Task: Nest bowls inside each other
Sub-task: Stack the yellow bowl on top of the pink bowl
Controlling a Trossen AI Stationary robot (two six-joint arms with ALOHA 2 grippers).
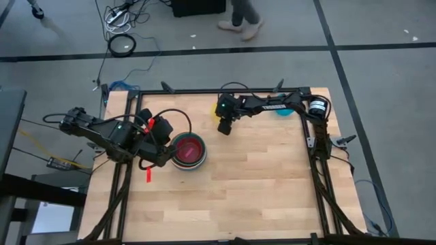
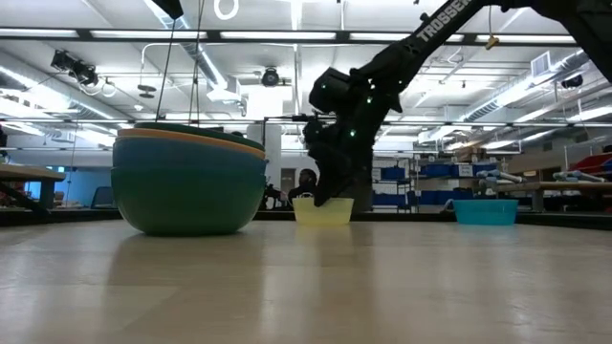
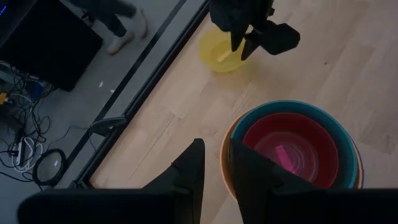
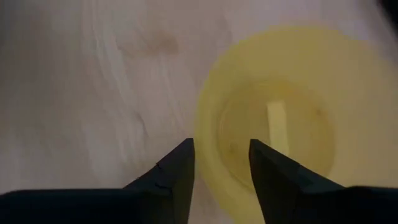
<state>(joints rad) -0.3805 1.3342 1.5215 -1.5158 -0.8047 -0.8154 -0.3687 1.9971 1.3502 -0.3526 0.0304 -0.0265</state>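
Several nested bowls (image 1: pixel 189 151) stand on the table's left half, teal and orange outermost and a pink-red one (image 3: pixel 289 146) innermost. My left gripper (image 3: pixel 214 168) hovers open above the stack's left rim, touching nothing. A small yellow bowl (image 4: pixel 280 124) stands on its base near the far edge. My right gripper (image 4: pixel 221 162) is lowered onto the yellow bowl's rim, open. A cyan bowl (image 1: pixel 285 111) stands at the far right under the right arm. My right gripper comes slanting down from the table's far right. One finger (image 4: pixel 273 177) stands inside the yellow bowl and the other (image 4: pixel 177 174) outside it, with the rim (image 4: pixel 208 168) between them. I cannot tell whether either finger touches the rim. The bowl rests on the table.
Black frame rails (image 1: pixel 310 156) run along the table's left, right and far edges. Bare wood (image 1: pixel 252 190) spreads over the near half. On the floor beyond the far edge are cables (image 1: pixel 122 44) and a person's legs (image 1: pixel 242 20).
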